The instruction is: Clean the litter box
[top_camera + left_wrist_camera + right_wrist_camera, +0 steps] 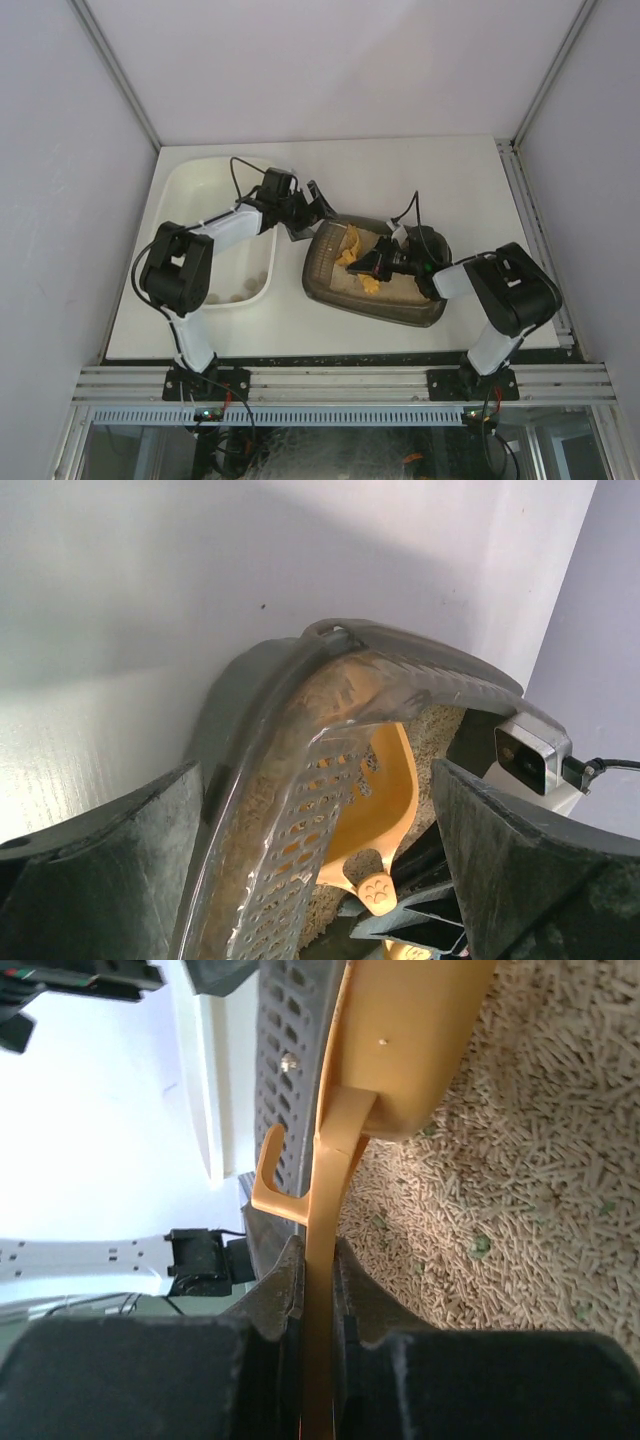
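The litter box (392,308) sits mid-worktop, just right of the white tub (195,195). Its bed of pale pellet litter (520,1160) shows a few greenish bits. My right jaws are clamped tight on the thin handle of the yellow scoop (352,262), whose bowl sits over the litter beside the box's slotted inner wall (275,1050). My left jaws stand wide apart around the rim at the box's left end, gripping nothing; I cannot tell whether either side touches it.

The risks, as I judge them:
- The handle is a narrow blade in my grip, so a loaded scoop could twist and spill pellets.
- The bowl could catch on the slotted wall.
- If my left jaws close off-centre or lift, the box could tip or slide.

The worktop (430,180) is plain white, enclosed by pale panels (330,60), with an aluminium rail (340,385) along the near edge.
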Robot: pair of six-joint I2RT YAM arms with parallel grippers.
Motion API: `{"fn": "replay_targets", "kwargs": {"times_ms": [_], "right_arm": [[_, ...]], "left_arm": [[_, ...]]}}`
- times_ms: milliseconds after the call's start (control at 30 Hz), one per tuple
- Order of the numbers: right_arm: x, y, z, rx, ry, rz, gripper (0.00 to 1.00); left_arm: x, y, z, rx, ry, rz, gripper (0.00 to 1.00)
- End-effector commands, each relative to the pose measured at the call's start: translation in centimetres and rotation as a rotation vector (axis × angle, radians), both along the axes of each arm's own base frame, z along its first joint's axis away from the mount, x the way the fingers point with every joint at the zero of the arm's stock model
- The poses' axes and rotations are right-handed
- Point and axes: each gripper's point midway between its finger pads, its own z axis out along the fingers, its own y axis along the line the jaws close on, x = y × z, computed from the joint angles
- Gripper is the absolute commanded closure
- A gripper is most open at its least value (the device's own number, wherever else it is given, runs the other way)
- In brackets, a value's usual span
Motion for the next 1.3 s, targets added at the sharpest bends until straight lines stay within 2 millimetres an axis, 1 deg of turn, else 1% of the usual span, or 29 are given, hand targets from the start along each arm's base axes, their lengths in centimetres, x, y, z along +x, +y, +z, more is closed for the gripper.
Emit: {"fn": "replay_targets", "kwargs": {"times_ms": [0, 33, 133, 200, 267, 333, 433, 500, 600, 800, 933, 1167, 1267], "right_arm": [[0.5, 1.0, 3.3, 0.211, -0.096, 0.046, 1.00], [0.6, 1.1, 3.6, 0.228, -0.120, 0.050, 1.00], [0.8, 1.3, 4.7, 0.273, -0.187, 0.063, 1.00], [0.9, 1.2, 4.6, 0.272, -0.200, 0.069, 1.00], [0.9, 1.0, 3.6, 0.250, -0.156, 0.066, 1.00], [0.4, 0.7, 2.7, 0.221, -0.111, 0.067, 1.00], [-0.5, -0.3, 0.3, 0.090, -0.018, 0.052, 1.00], [-1.3, -1.1, -0.9, -0.005, 0.010, 0.049, 1.00], [-2.5, -2.3, -1.3, -0.111, 0.038, 0.060, 1.00], [-4.8, -4.5, -1.1, -0.260, 0.085, 0.093, 1.00], [-5.9, -5.8, -1.1, -0.321, 0.106, 0.089, 1.00], [-7.0, -7.5, 0.3, -0.370, 0.081, 0.058, 1.00], [-7.5, -8.2, 0.5, -0.387, 0.083, 0.053, 1.00]], "left_arm": [[-2.1, -3.8, 2.5, -0.117, -0.020, -0.126, 0.04], [-2.7, -4.4, 2.7, -0.121, -0.028, -0.150, 0.04], [-3.2, -5.0, 3.6, -0.136, -0.050, -0.185, 0.05], [-3.4, -5.2, 3.9, -0.141, -0.058, -0.196, 0.05], [-3.4, -5.1, 4.0, -0.136, -0.068, -0.201, 0.05], [-3.4, -5.0, 3.9, -0.126, -0.078, -0.200, 0.05], [-3.5, -4.9, 3.8, -0.123, -0.079, -0.204, 0.06], [-3.6, -4.9, 3.9, -0.124, -0.080, -0.208, 0.06], [-3.5, -4.8, 4.0, -0.121, -0.088, -0.208, 0.06], [-3.6, -4.8, 4.0, -0.121, -0.089, -0.209, 0.06], [-3.7, -4.8, 3.9, -0.116, -0.091, -0.211, 0.06], [-3.7, -4.6, 3.5, -0.107, -0.090, -0.211, 0.07], [-3.7, -4.6, 3.5, -0.106, -0.092, -0.212, 0.07]]}}
